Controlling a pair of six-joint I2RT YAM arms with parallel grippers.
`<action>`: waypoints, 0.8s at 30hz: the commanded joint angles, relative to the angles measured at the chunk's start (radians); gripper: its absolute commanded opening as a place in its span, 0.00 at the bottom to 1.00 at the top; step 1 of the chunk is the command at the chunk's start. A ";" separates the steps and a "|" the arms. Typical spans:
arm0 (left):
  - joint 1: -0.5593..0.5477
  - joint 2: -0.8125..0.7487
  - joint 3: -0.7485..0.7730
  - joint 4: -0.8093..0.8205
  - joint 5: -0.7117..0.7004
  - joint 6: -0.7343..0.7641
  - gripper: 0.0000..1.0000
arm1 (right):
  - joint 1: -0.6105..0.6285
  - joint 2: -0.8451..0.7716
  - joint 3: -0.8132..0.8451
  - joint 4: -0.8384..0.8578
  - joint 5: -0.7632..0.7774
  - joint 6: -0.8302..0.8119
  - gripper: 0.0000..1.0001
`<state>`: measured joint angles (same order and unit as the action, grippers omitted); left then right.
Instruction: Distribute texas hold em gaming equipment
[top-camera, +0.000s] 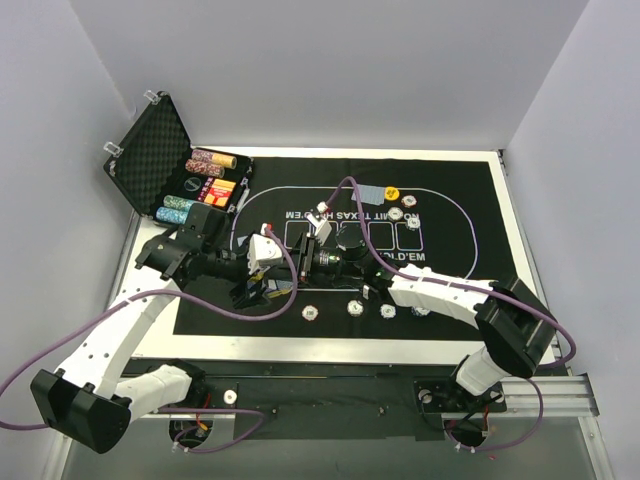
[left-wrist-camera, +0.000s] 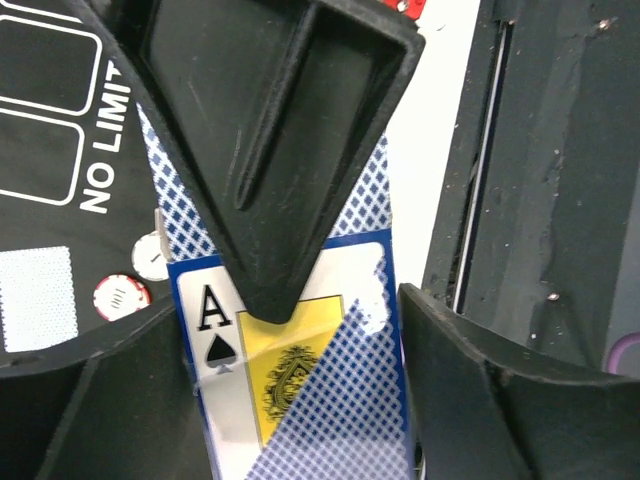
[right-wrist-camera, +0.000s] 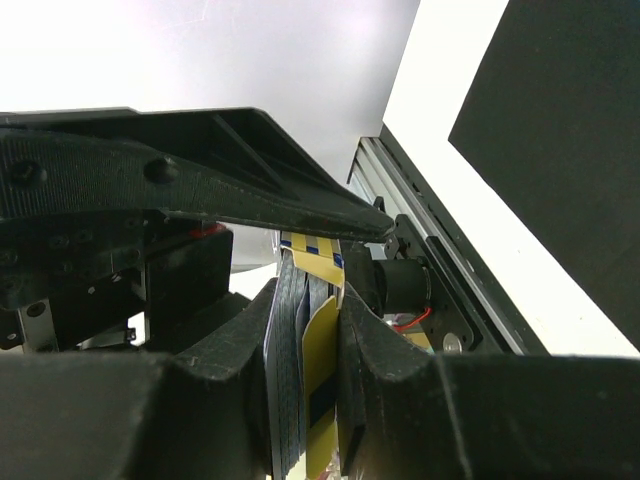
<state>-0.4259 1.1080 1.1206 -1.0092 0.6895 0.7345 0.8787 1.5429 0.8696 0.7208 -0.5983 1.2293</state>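
Note:
My two grippers meet over the middle of the black felt mat (top-camera: 450, 280). My right gripper (top-camera: 318, 255) (right-wrist-camera: 305, 305) is shut on a pack of blue-backed playing cards (right-wrist-camera: 292, 380), seen edge-on with its yellow flap (right-wrist-camera: 322, 345) open. In the left wrist view the pack (left-wrist-camera: 290, 380) shows an ace of spades. One finger (left-wrist-camera: 270, 130) of the right gripper lies across it. My left gripper (top-camera: 262, 268) (left-wrist-camera: 290, 300) has its jaws against both long edges of the pack. Several poker chips (top-camera: 354, 307) lie in a row on the mat's near side.
The open black case (top-camera: 150, 150) stands at the back left with rolls of chips (top-camera: 213, 160) in it. A yellow button (top-camera: 392, 193), three chips (top-camera: 403, 217) and a face-down card (top-camera: 372, 192) lie at the mat's far side. The white table edge (top-camera: 300, 345) runs along the near side.

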 joint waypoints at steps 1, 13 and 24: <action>-0.004 -0.022 0.016 -0.014 0.015 0.046 0.73 | 0.008 -0.060 0.060 0.060 0.002 -0.016 0.01; -0.005 -0.010 0.050 0.008 0.028 0.022 0.24 | -0.017 -0.113 0.039 -0.039 0.009 -0.062 0.36; -0.004 -0.017 0.047 -0.002 0.045 0.025 0.18 | -0.060 -0.231 0.003 -0.279 0.035 -0.192 0.48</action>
<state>-0.4267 1.1069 1.1210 -1.0142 0.6998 0.7456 0.8192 1.3457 0.8772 0.4885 -0.5743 1.0954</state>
